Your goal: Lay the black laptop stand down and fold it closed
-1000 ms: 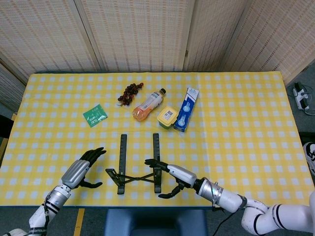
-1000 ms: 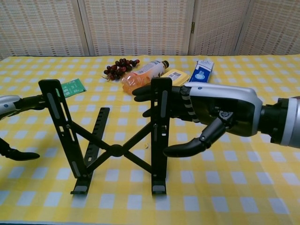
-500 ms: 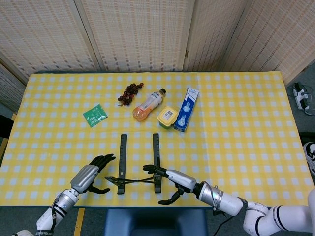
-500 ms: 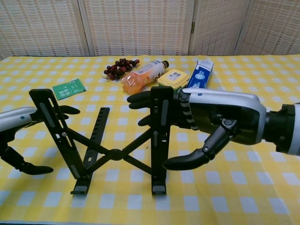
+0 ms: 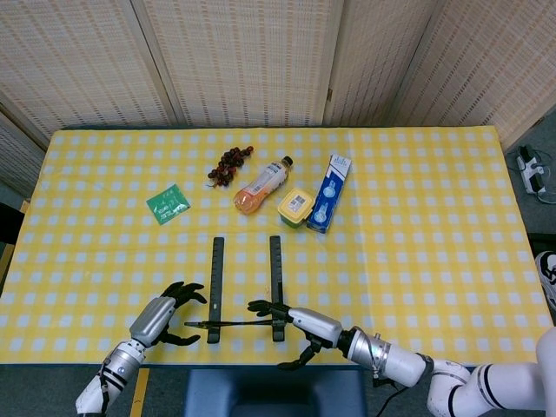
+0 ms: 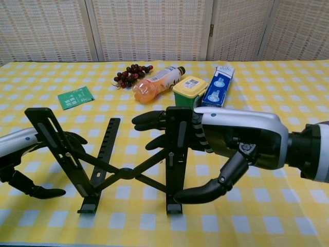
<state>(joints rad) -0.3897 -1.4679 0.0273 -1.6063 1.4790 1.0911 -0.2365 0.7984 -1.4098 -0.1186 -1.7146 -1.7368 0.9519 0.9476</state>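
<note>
Black against the yellow checked surface [image 5: 417, 217], the laptop stand [image 6: 118, 172] sits at the near edge between our two hands, and it is lower than it was a second ago. In the chest view its two uprights have tipped back toward us and the crossed braces between them have flattened; in the head view the same braces have shrunk from an open X to a thin line.

Our right hand [image 6: 226, 144] has come in with the right rail, its fingers [image 6: 154, 119] reaching past the rail's far side and its thumb curled below on the near side. The hand looks to be wrapped round the rail, though we cannot be certain of firm contact. Our left hand [image 6: 23, 154] has moved in to the left rail, fingers spread behind it and thumb low; whether it actually grips we cannot tell.

We judge the laying down to be under way but not finished, since the rails are tilted rather than flat. The folding of the braces is not yet done.
</note>
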